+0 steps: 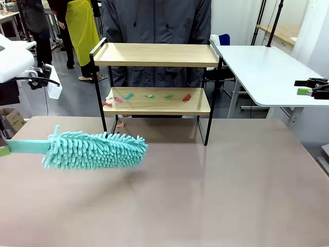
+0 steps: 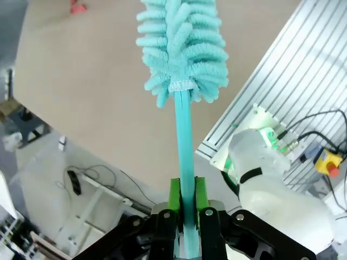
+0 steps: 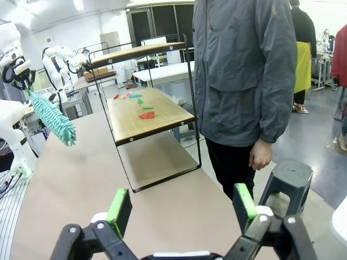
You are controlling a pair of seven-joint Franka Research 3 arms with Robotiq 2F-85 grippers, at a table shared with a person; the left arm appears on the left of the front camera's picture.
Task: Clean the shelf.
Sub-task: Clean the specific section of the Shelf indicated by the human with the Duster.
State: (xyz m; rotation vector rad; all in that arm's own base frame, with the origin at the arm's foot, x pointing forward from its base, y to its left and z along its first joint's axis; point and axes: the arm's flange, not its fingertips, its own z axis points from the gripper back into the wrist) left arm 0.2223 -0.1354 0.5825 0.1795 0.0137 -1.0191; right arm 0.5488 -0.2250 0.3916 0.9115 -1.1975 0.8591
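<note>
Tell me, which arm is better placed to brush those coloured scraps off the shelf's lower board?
Left. The left tool is shut on the teal duster, whose fluffy head hangs just before the shelf. The right tool is open, holding nothing.

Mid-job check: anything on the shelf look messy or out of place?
Yes. Small coloured scraps lie scattered along the lower board of the shelf, the leftmost right at its edge. Nothing looks damaged or tilted. The duster hangs short of the shelf.
</note>
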